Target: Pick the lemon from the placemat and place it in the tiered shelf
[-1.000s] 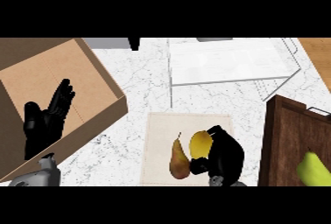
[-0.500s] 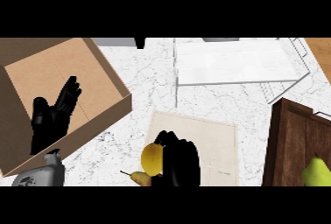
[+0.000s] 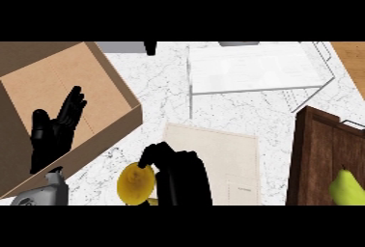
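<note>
Left hand (image 3: 53,130) was just parked over at the left, fingers straight and pointing up, holding nothing, sitting above the open cardboard box (image 3: 64,77). From my end I could see a bit of grey forearm (image 3: 41,194) poking in at the bottom corner under it.

Moving right, the right hand (image 3: 182,178) came in from the bottom edge near the middle. It was curled round the lemon (image 3: 135,182), with the fingers hooked over the top of it. The lemon showed on the hand's left side, right about at the left edge of the beige placemat (image 3: 214,149), over the white marbled surface (image 3: 157,87). I couldn't tell whether it was lifted or touching down.

Further right and toward the top, the white tiered shelf (image 3: 257,67) sat well apart from the lemon, with the placemat between them. At the far right was a dark wooden board (image 3: 324,144) with a yellow-green fruit (image 3: 348,188) on it near the bottom.
</note>
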Motion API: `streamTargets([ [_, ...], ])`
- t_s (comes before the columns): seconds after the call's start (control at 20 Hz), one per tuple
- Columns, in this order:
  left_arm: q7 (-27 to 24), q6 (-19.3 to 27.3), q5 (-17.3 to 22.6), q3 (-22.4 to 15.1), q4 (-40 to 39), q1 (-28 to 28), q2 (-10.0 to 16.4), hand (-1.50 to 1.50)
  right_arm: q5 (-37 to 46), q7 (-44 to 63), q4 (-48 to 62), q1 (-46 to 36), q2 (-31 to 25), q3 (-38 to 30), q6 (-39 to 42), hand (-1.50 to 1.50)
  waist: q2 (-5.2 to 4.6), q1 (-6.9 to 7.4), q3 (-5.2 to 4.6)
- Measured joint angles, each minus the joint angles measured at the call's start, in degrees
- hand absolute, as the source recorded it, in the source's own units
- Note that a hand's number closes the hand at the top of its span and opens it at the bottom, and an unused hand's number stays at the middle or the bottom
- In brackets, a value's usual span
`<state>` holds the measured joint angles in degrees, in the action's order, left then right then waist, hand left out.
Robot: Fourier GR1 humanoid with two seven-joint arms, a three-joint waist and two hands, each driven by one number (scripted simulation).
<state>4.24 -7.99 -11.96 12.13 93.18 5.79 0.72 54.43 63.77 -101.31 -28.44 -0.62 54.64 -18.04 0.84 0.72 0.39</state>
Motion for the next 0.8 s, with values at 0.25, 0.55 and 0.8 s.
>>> streamTargets([
  [0.25,-0.77,0.19,-0.08,0.95,0.29,-0.81,-0.13,0.00,4.76,3.00,-3.50,-4.58,-0.13,-2.66,1.63,1.50,0.28,-0.95,0.01],
  [0.55,-0.16,0.04,-0.26,1.24,0.99,-1.47,-0.09,0.00,10.07,5.20,-6.31,-10.19,-0.21,-8.30,5.49,1.50,0.40,-1.70,0.00],
  [0.8,-0.07,-0.21,0.00,1.49,1.16,-1.65,-0.20,0.00,12.96,5.50,-6.75,-15.61,-0.20,-14.61,8.92,1.50,0.30,-1.79,-0.02],
])
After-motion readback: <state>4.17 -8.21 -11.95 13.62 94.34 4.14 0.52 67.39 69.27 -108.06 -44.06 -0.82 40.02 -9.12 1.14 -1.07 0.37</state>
